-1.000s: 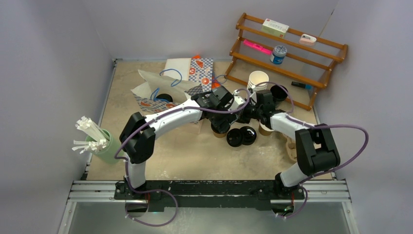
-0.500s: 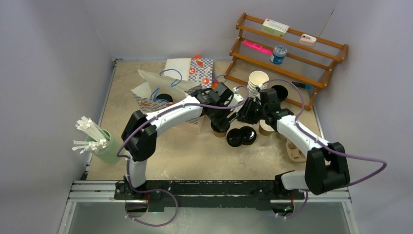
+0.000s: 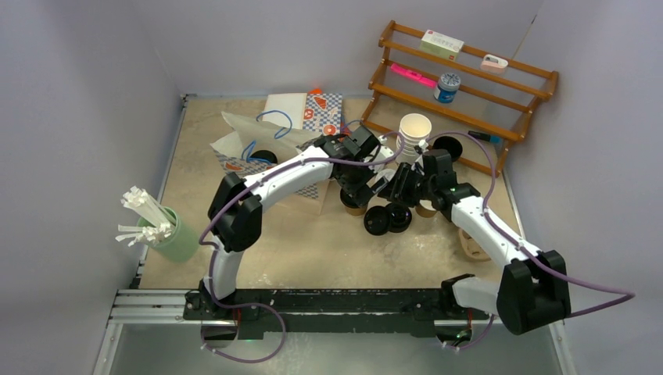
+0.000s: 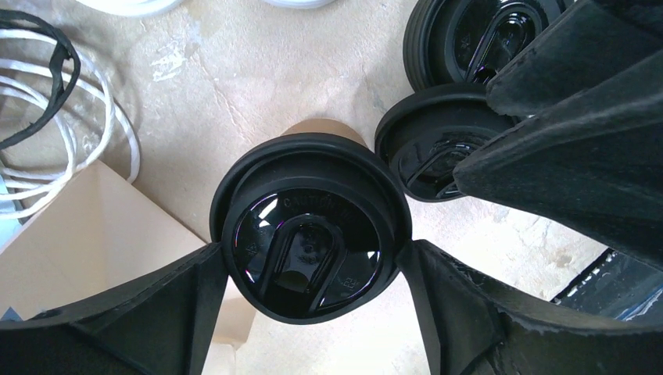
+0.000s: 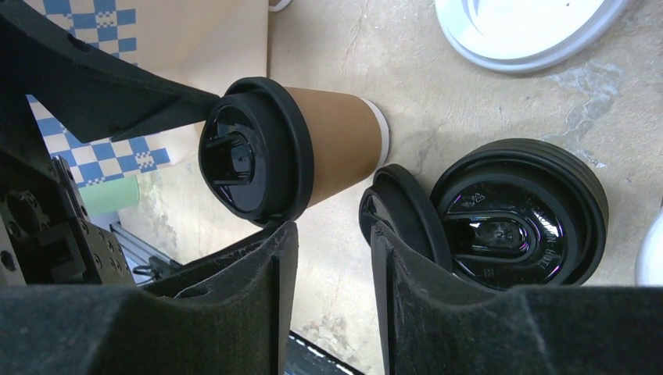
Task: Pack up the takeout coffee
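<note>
Two arms: both reach to mid-table; the left one stands directly over the cup, so it is the nearer.
Paper bag: lies at ten o'clock from the cup in the top view.
Left claw: spread wide astride the lid, tips at eight and four o'clock of its rim; whether they touch or stand just clear I cannot tell.
Right claw: narrow gap with nothing in it, just beside the cup.
Coffee cup: upright on the table, long axis vertical, straight below the left claw.
Loose black lids: at four o'clock of the cup in the top view, one leaning on the other.
Hidden: the cup's body under the left wrist in the top view; the bag's mouth is hard to make out.
</note>
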